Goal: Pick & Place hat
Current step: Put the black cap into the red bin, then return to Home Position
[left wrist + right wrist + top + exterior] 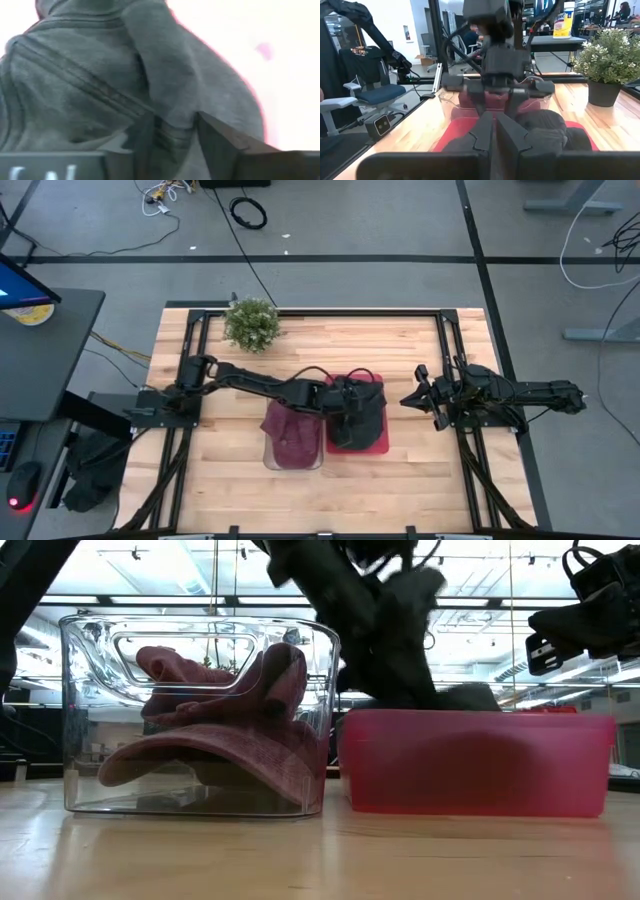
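Observation:
A dark grey hat (pixel 368 406) sits over the red bin (pixel 380 446), and in the low view the grey hat (pixel 415 635) reaches down behind the bin's wall (pixel 470 770). My left gripper (pixel 350 394) reaches from the table's left over this bin and is letting go of the hat, which fills the left wrist view (pixel 100 75). A maroon hat (pixel 292 436) lies crumpled in the clear bin (pixel 80 720), its brim on the bin's floor. My right gripper (pixel 418 398) waits shut, above the table right of the red bin. My left gripper (pixel 172 125) is parting its two fingers around a raised fold of the grey hat's cloth (pixel 170 107). It comes from above, slanting from the table's left. The hat lies loose below the fingers, and its lower part (pixel 465 695) is down inside the red bin.
A potted plant (pixel 251 324) stands near the table's far edge, left of centre. The two bins stand side by side at mid table. Bare wood (pixel 330 500) lies along the near edge and at both sides (pixel 425 450).

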Robot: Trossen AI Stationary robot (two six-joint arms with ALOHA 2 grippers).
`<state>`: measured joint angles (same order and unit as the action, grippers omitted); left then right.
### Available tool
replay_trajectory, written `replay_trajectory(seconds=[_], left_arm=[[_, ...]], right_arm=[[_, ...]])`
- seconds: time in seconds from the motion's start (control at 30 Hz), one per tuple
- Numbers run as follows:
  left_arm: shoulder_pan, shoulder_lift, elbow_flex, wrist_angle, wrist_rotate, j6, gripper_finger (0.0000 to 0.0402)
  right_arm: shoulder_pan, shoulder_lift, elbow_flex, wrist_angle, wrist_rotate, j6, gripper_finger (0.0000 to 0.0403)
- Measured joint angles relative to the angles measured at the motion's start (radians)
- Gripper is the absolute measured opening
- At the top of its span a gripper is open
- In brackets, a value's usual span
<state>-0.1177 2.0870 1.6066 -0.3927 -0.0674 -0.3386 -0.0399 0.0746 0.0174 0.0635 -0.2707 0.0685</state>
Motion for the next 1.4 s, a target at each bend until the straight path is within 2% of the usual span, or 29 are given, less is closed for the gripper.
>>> replay_trajectory(seconds=[0.13, 0.3, 0.57, 1.0, 1.1, 1.3, 1.4], left_arm=[[-0.001, -0.095, -0.002, 0.002, 0.026, -0.029, 0.0199], [-0.001, -0.210, 0.002, 0.026, 0.019, -0.079, 0.0226], [-0.001, -0.280, 0.003, 0.168, 0.013, -0.116, 0.0223], [0.009, -0.286, 0.003, 0.155, 0.046, -0.122, 0.0223], [0.022, -0.287, 0.003, 0.149, 0.110, -0.121, 0.0223], [0.070, -0.287, 0.003, 0.130, 0.342, -0.122, 0.0222], [0.079, -0.287, 0.003, 0.122, 0.363, -0.114, 0.0222]], right_arm=[[0.000, 0.000, 0.000, 0.001, 0.000, 0.000, 0.0027], [0.000, 0.000, 0.000, 0.003, 0.000, 0.000, 0.0027], [0.000, 0.000, 0.000, 0.002, 0.000, 0.000, 0.0027], [0.000, 0.000, 0.000, 0.002, 0.000, 0.000, 0.0027], [0.000, 0.000, 0.000, 0.002, 0.000, 0.000, 0.0027], [0.000, 0.000, 0.000, 0.002, 0.000, 0.000, 0.0027], [0.000, 0.000, 0.000, 0.002, 0.000, 0.000, 0.0027]])
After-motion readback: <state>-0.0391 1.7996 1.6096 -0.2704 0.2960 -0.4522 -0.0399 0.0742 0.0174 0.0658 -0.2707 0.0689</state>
